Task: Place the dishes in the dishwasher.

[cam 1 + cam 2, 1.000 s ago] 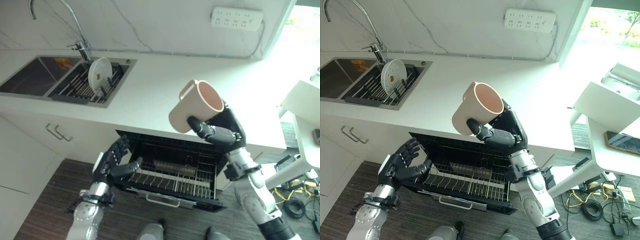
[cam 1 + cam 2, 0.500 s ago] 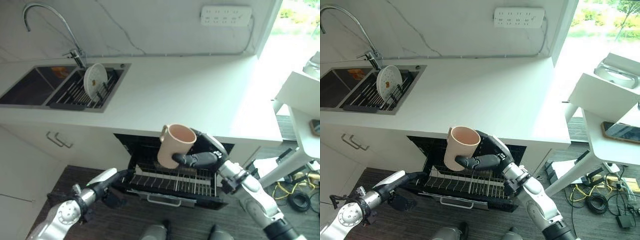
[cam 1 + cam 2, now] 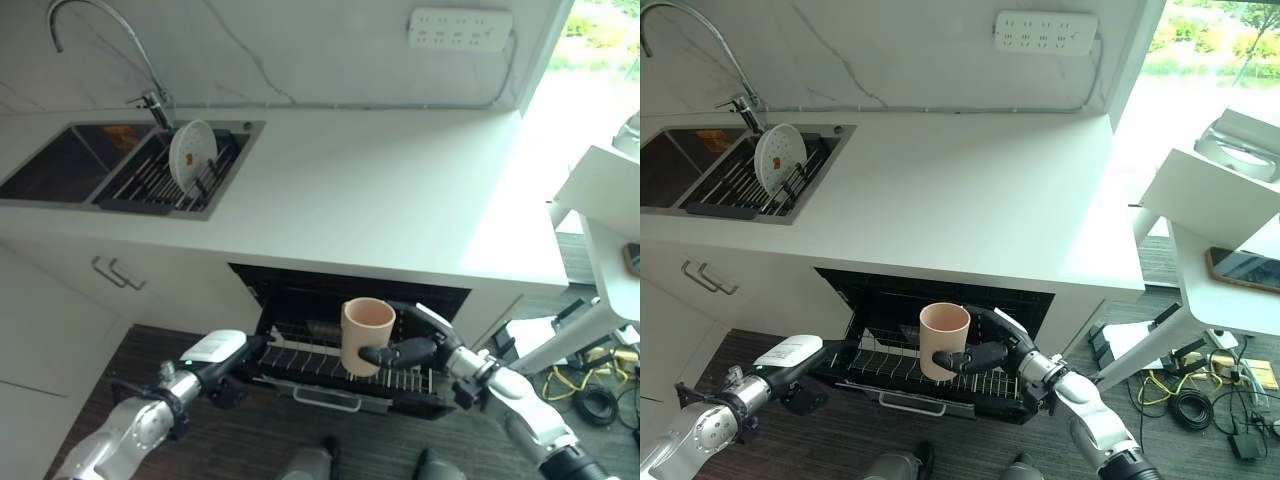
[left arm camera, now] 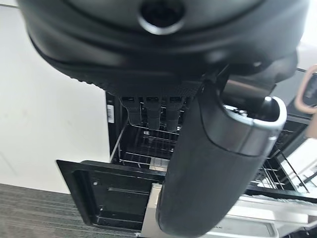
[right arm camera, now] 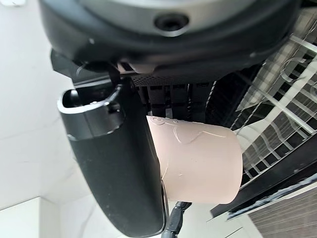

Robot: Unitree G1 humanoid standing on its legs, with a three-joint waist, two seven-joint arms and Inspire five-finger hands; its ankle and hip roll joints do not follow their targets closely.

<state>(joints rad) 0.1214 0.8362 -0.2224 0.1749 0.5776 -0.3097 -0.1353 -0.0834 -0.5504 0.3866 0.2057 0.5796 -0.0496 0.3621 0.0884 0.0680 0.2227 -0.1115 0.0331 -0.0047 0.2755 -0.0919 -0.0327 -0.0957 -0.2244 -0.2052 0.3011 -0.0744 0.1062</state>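
Nearest the robot, the dishwasher's wire rack (image 3: 340, 365) is pulled out below the front edge of the surface (image 3: 380, 200), its pale handle bar at the front. Right hand (image 3: 408, 352) is over the right half of that rack, thumb and fingers wrapped round the beige mug (image 3: 367, 335); the wrist view confirms it, thumb on one side of the mug's wall, fingers curled round the other. The mug stands upright, mouth up, above the rack wires, and whether its base touches them I cannot tell. Left hand (image 3: 243, 352) is down at the rack's left front corner, at the edge of the open dishwasher (image 3: 940, 290). From its wrist view the fingers point into the dishwasher and the thumb lies across in front; the hand is open and holds nothing.

Further back, the white surface runs wide and bare across the middle. At its far left corner is the sink (image 3: 70, 160), with a dish rack (image 3: 170, 170) in the right-hand basin and a white plate (image 3: 193, 150) standing on edge in it. A tap (image 3: 150, 95) arches over it. On the wall behind, a power strip (image 3: 460, 28).
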